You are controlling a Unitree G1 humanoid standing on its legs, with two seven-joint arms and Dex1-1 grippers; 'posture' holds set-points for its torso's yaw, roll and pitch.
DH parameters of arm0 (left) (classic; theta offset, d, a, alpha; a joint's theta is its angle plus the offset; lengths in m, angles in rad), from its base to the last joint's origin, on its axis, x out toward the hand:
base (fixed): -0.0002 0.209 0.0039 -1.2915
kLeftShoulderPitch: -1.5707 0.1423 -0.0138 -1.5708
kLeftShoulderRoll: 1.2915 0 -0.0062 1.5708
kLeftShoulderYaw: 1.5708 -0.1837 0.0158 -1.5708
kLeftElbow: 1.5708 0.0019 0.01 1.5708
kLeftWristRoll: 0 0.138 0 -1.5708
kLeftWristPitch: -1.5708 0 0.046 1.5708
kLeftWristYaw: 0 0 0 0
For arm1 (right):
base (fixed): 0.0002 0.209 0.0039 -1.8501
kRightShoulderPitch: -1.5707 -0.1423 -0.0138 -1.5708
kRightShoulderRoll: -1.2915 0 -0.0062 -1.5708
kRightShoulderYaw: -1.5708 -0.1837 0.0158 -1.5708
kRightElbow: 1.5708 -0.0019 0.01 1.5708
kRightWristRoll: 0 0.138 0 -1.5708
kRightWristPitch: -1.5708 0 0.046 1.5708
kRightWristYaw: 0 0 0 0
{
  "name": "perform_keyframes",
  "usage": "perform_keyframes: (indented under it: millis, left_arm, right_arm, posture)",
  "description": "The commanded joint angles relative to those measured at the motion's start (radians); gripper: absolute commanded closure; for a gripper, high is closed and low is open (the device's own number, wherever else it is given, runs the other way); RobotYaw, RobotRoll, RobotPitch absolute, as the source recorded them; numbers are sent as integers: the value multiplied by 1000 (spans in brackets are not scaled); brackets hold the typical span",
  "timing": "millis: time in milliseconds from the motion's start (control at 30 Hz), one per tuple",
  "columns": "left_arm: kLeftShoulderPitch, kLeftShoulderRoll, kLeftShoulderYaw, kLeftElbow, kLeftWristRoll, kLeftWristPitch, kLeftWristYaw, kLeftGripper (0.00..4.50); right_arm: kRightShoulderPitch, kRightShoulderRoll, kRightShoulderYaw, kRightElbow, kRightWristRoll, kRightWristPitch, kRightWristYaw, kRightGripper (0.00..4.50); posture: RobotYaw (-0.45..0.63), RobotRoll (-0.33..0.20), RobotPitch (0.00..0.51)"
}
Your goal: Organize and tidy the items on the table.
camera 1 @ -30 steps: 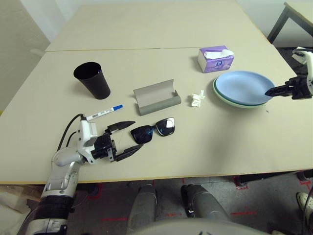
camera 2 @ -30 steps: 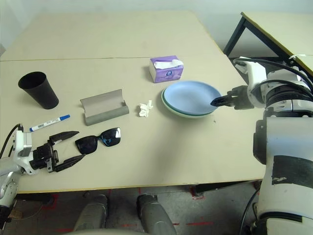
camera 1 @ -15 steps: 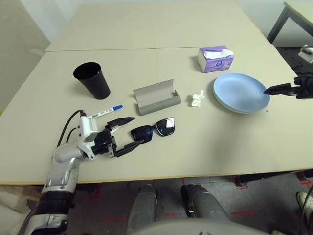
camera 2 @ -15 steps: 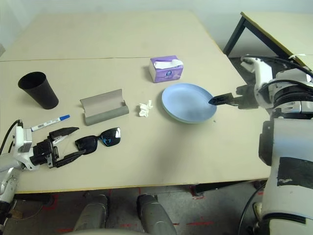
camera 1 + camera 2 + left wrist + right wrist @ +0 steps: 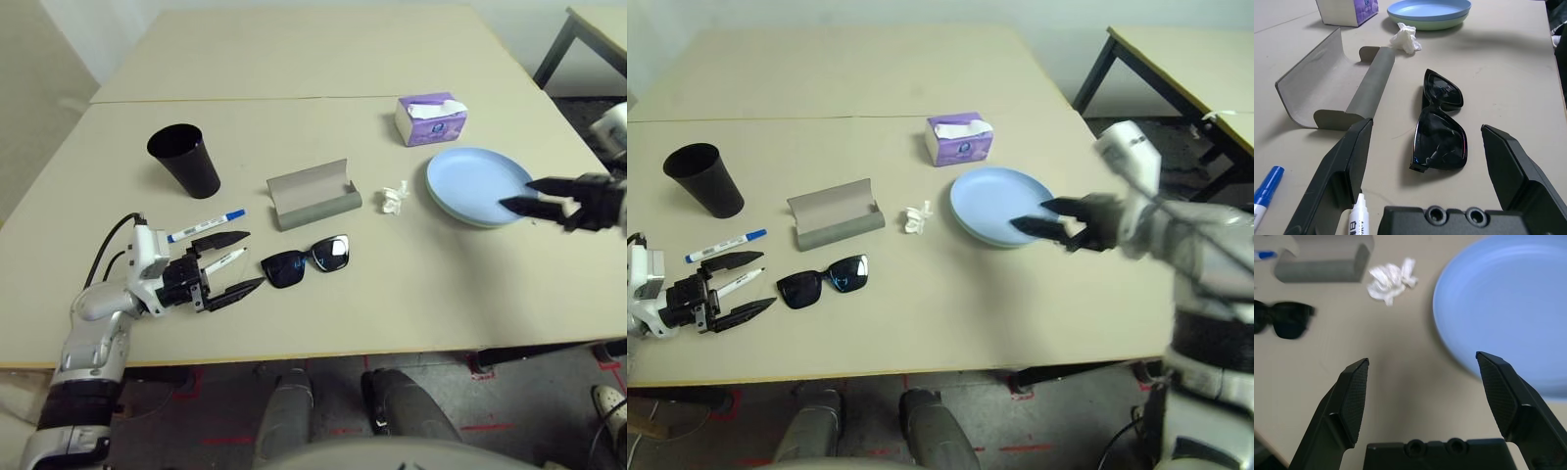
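My left gripper (image 5: pixel 253 258) hovers open just above the table (image 5: pixel 323 313) at the near left. A white marker (image 5: pixel 223 260) lies between its fingers. The blue-capped marker (image 5: pixel 208 224) lies just beyond it. The black sunglasses (image 5: pixel 306 259) sit a little past the fingertips, apart from them. Behind them are the open grey glasses case (image 5: pixel 313 194) and the crumpled tissue (image 5: pixel 395 198). The light-blue plate (image 5: pixel 475 179) lies stacked on the green one. My right gripper (image 5: pixel 519 194) hovers open over the plates' near right rim, holding nothing. The black cup (image 5: pixel 186 160) stands at the far left.
A purple tissue box (image 5: pixel 432 117) stands just behind the plates. A seam (image 5: pixel 245 98) crosses the table farther back. A dark-legged table (image 5: pixel 1176 59) stands off to the right. Bare tabletop stretches along the near edge between the sunglasses and the plates.
My left gripper has drawn back to the left, away from the sunglasses, uncovering the white marker between its fingers. My right gripper has swung in from the plates' right rim to over their near edge.
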Motion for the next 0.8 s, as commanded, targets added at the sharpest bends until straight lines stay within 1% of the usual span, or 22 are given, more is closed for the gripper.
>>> perform_keyframes:
  millis: [33,133,233,400,533,667,800]
  left_arm:
    - [3,21,13,-19,-2,20,-4,0]
    - [7,28,20,-32,-4,28,3,0]
    - [20,32,30,-48,-7,37,10,0]
    - [36,35,49,-59,-6,42,23,0]
    - [54,35,59,-68,-8,43,28,0]
    - [67,32,68,-64,-4,40,27,0]
    - [74,35,73,-56,-2,36,23,0]
  right_arm:
    - [88,51,57,-72,8,-137,-81,40]
    - [150,91,132,-42,-24,-281,-140,40]
    - [149,131,184,47,-52,-399,-204,40]
    - [93,169,260,233,-93,-572,-265,40]
    - [35,185,298,375,-109,-663,-289,40]
    - [-13,204,322,486,-111,-722,-302,40]
    - [-51,219,343,554,-114,-760,-311,40]
  posture:
    - [-22,0,160]
    - [-19,0,160]
    - [-12,0,157]
    - [5,0,153]
    - [14,0,152]
    - [18,0,153]
    - [23,0,155]
